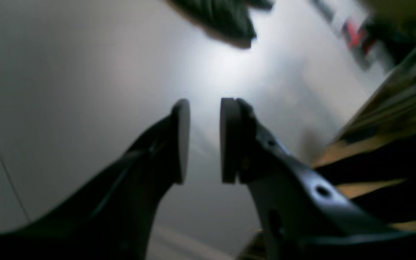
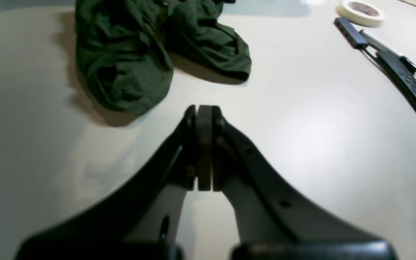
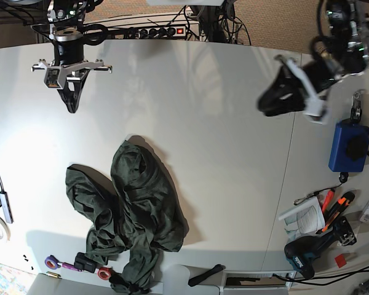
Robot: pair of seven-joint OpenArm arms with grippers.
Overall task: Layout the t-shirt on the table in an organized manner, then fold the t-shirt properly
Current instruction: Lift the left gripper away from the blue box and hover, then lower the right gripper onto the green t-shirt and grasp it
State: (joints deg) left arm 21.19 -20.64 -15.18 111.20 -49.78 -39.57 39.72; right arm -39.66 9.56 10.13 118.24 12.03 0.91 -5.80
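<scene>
Left wrist: left gripper over bare table, pads apart with a clear gap, nothing between them. Blurred edge of the t-shirt at the top, well away from the pads.

Right wrist: right gripper pressed together, pads touching, holding nothing. T-shirt crumpled in a heap ahead, apart from the fingertips, lying on the table. Tape roll and a black bar off to the right.

Base: t-shirt bunched near the table's front edge, left of centre. Right gripper far back at left, left gripper raised at right, both well apart from the cloth. Blue pouch near the right edge.
</scene>
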